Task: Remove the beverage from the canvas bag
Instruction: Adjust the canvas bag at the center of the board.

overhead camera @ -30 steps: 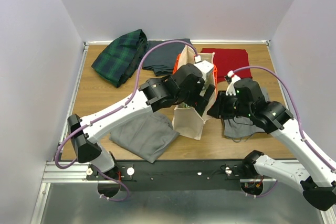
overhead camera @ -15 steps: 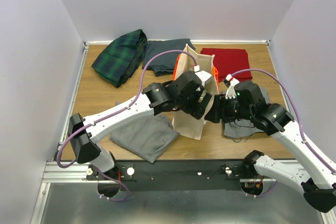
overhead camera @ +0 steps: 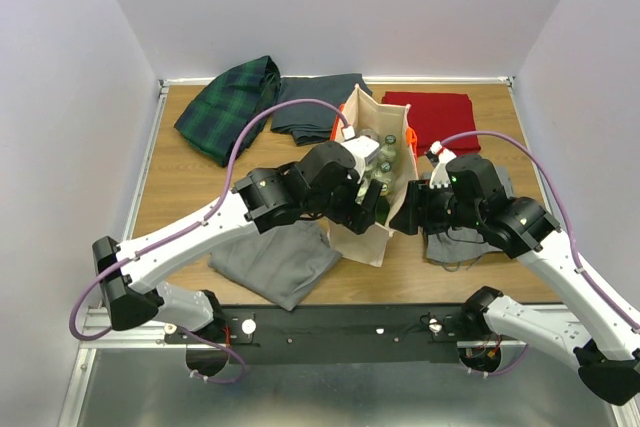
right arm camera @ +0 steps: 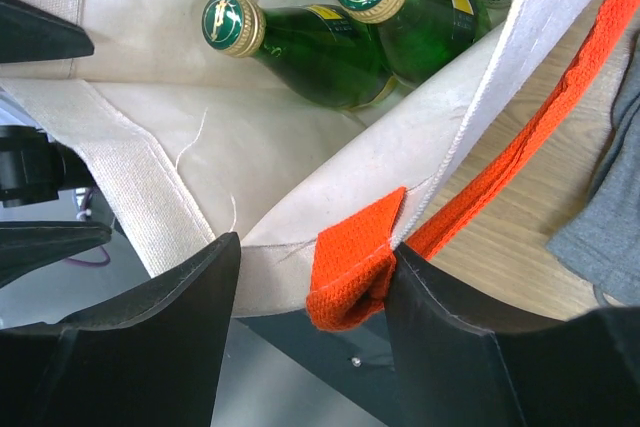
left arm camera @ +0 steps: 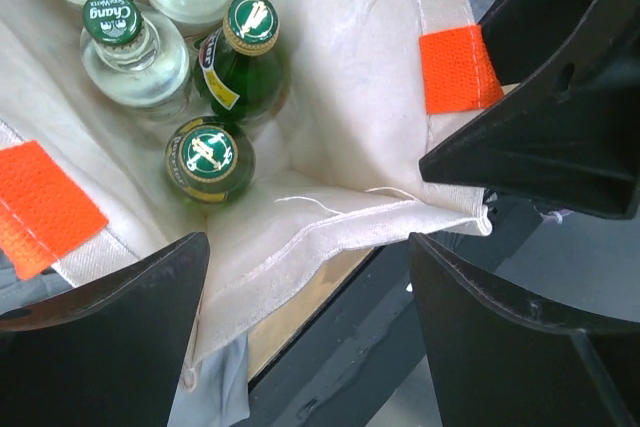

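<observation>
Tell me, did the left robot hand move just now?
Yes. The left gripper pulled back down the view, away from the red cloth, uncovering the mouth of the canvas bag.

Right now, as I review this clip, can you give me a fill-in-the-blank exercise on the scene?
The right gripper has its jaws apart over the rim of the canvas bag, at its ____ handle.
The left gripper hangs over the bag with jaws ____.
The two gold-capped bottles inside are ____ glass.
Missing words: orange; open; green.
</observation>
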Action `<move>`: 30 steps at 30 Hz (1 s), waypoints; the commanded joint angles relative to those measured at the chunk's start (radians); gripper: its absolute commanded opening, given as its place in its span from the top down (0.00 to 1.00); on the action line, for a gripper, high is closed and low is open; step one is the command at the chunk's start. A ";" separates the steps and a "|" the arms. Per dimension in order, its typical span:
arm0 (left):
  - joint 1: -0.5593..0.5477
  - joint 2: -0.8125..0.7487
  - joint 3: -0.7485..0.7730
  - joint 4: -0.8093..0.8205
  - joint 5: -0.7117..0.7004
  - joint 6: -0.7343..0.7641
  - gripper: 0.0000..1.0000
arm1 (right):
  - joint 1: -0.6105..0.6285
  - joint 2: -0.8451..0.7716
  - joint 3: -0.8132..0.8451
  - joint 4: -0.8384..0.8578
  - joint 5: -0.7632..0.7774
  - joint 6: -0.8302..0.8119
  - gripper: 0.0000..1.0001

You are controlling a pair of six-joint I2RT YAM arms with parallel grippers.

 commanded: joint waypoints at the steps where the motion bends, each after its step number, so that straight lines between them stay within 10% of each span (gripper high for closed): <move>1: -0.010 -0.040 -0.042 -0.029 0.035 -0.019 0.13 | 0.007 -0.006 0.008 -0.079 -0.045 -0.011 0.34; 14: -0.014 -0.106 -0.163 -0.023 0.098 -0.023 0.28 | 0.007 0.006 0.019 -0.107 -0.160 -0.066 0.29; 30: -0.022 -0.110 -0.232 -0.026 0.128 0.013 0.84 | 0.007 0.023 -0.012 -0.141 -0.233 -0.086 0.27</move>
